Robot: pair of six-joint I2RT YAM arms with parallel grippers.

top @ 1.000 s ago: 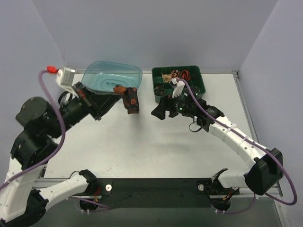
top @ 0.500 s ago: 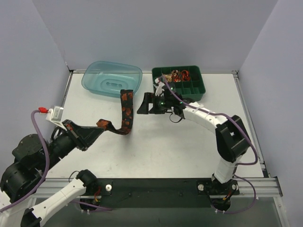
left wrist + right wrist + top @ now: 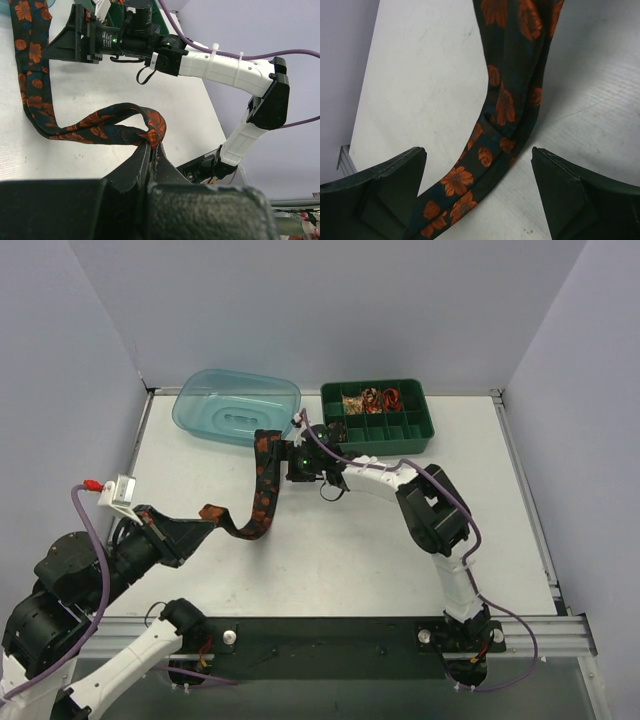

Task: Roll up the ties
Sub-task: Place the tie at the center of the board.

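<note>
The left pincer (image 3: pixel 152 148) pinches one end of the black, orange-flowered tie (image 3: pixel 262 492) near the left edge of the table (image 3: pixel 400 560), seemingly to anchor it for rolling. The tie runs towards the far edge, ending by the blue tub (image 3: pixel 215 400). There the right pincer (image 3: pixel 479 170) stands spread astride it, likely lining up a grasp. I can read no writing anywhere.

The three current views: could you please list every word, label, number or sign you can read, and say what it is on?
No readable text in any view.
Pale marks on the housing of the right hand, left wrist view: too blurred to read.
The tie, green tray and blue tub: no lettering seen.
</note>
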